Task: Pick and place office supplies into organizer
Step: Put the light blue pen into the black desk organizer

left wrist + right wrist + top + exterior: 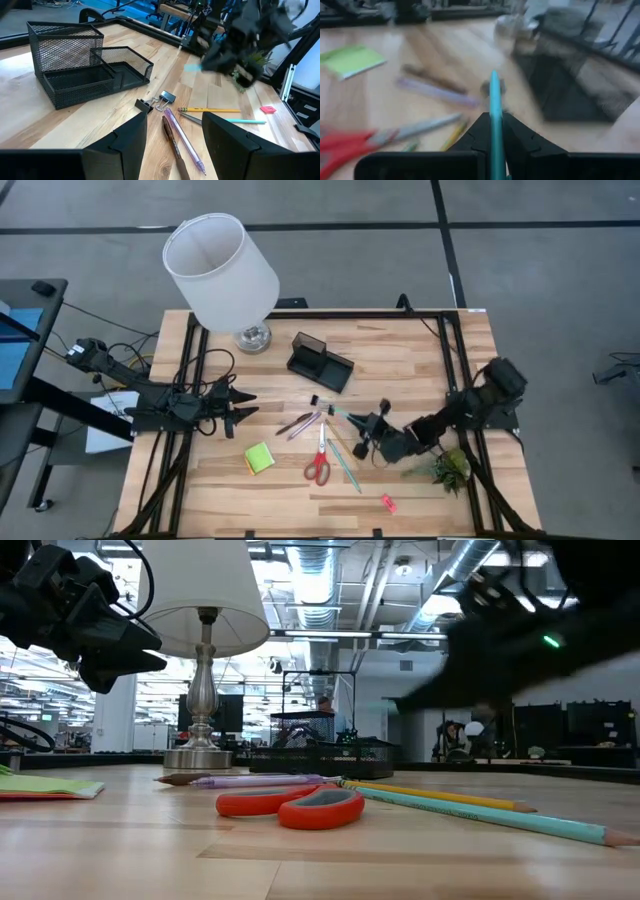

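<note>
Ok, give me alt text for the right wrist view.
The right gripper is shut on a teal pen that sticks out forward between its dark fingers, above a wooden table. Blurred behind lie a lime-green sticky-note pad, red-handled scissors, more pens, and the black organizer.

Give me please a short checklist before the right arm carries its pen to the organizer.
1. Right pincer shut on teal pen: ok.
2. Pen lifted off the table: ok.
3. Organizer upright, cup section open: ok.
4. Left pincer open, waiting away from the organizer: ok.
5. Lamp beside the organizer, apart from it: ok.
6. Pen straight in the grip: ok.
</note>
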You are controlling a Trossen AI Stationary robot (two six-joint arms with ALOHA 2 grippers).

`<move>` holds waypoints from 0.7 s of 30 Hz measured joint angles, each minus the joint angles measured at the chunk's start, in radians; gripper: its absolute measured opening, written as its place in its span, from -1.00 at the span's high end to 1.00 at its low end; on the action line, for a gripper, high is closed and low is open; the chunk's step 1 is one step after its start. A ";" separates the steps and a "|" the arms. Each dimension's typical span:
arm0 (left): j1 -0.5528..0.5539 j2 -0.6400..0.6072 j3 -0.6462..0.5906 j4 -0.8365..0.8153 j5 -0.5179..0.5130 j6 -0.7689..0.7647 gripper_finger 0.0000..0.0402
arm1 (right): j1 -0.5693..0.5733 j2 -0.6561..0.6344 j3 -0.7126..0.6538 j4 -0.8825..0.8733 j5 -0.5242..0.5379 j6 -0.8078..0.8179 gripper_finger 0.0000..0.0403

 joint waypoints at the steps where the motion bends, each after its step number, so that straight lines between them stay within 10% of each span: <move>1: 0.000 0.000 0.000 0.000 0.000 0.000 0.09 | -0.024 -0.035 0.001 -0.002 -0.015 -0.039 0.87; 9: 0.000 0.000 0.000 0.000 0.000 -0.002 0.09 | -0.298 -0.263 0.176 -0.363 -0.292 -0.160 0.88; 21: 0.000 0.002 0.000 -0.030 0.000 -0.001 0.09 | -0.670 -0.165 0.794 -1.187 -0.787 -0.211 0.86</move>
